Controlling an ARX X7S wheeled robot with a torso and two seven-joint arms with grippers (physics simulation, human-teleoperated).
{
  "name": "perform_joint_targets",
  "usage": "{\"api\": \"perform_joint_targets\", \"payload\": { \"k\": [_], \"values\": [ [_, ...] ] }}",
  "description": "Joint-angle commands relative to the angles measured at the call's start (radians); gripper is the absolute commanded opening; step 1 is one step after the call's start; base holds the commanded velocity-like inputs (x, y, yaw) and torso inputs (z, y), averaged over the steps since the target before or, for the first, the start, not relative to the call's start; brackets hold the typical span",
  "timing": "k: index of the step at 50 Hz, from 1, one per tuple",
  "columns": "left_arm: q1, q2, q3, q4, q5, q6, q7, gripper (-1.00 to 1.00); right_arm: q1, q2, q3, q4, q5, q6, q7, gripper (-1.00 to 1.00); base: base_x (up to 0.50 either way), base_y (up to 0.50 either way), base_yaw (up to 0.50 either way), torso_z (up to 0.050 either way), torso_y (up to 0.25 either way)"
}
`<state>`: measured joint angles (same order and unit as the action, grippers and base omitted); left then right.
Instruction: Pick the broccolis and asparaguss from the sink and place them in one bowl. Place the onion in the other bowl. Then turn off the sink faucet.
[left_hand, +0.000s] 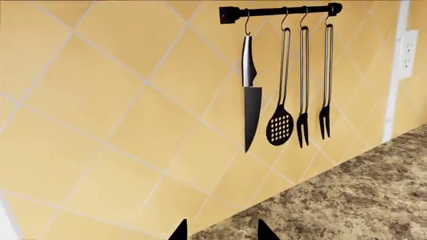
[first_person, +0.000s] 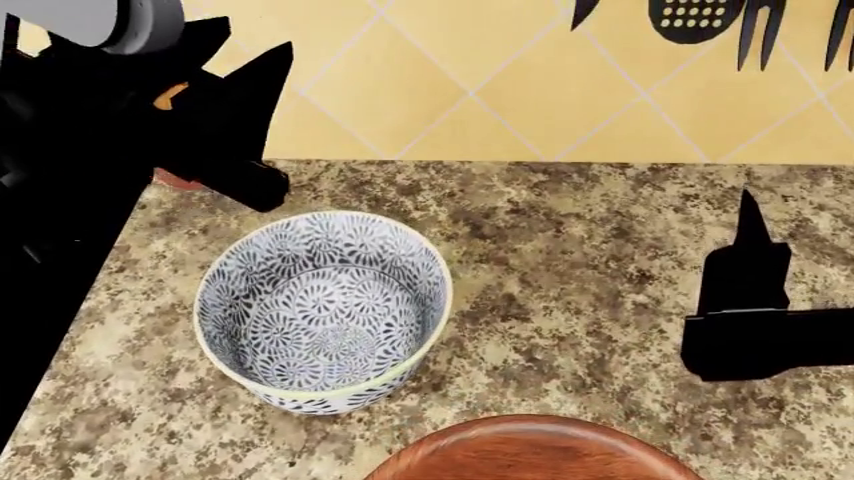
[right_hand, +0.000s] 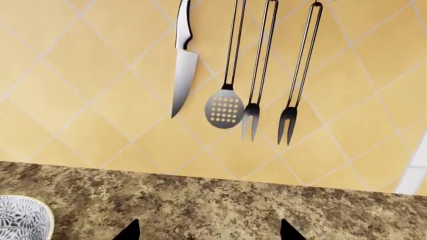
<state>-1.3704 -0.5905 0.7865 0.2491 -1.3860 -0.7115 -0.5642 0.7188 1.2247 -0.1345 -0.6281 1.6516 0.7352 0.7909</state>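
The left hand (first_person: 234, 120) holds the onion, and the right hand (first_person: 747, 290) is spread and empty over the table (first_person: 587, 250); the patterned bowl (first_person: 324, 310) is unfilled, so the next move likely calls for placing the onion there.

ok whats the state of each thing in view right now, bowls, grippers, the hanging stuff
patterned bowl: upright, empty
wooden bowl: mostly cut off, visible part empty
left gripper: closed, holding the onion
right gripper: open, holding nothing
knife: hanging from rail
slotted spoon: hanging
two forks: hanging
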Motion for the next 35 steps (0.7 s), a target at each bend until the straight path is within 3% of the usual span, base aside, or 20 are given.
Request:
{"api": "perform_joint_targets", "payload": {
  "k": [1, 7, 19, 35],
  "values": [
    [-0.017, 0.146, 0.092, -0.197, 0.083, -0.002, 0.120, -1.00, -0.010, -0.001, 0.014, -0.011, 0.008, -0.003, 0.004, 1.00, 0.00, 0.00, 0.00, 0.000, 0.000],
    [0.009, 0.186, 0.137, -0.218, 0.129, 0.011, 0.141, -1.00, -0.024, -0.004, 0.022, -0.015, 0.005, -0.013, 0.013, 1.00, 0.00, 0.00, 0.00, 0.000, 0.000],
    [0.040, 0.181, 0.146, -0.153, 0.129, 0.019, 0.112, -1.00, -0.011, -0.001, 0.021, -0.015, 0.015, -0.003, 0.013, 1.00, 0.00, 0.00, 0.00, 0.000, 0.001],
    [0.051, 0.242, 0.191, -0.342, 0.255, 0.096, 0.181, -1.00, -0.022, 0.010, 0.032, -0.027, 0.035, -0.004, 0.030, 1.00, 0.00, 0.00, 0.00, 0.000, 0.000]
  ]
}}
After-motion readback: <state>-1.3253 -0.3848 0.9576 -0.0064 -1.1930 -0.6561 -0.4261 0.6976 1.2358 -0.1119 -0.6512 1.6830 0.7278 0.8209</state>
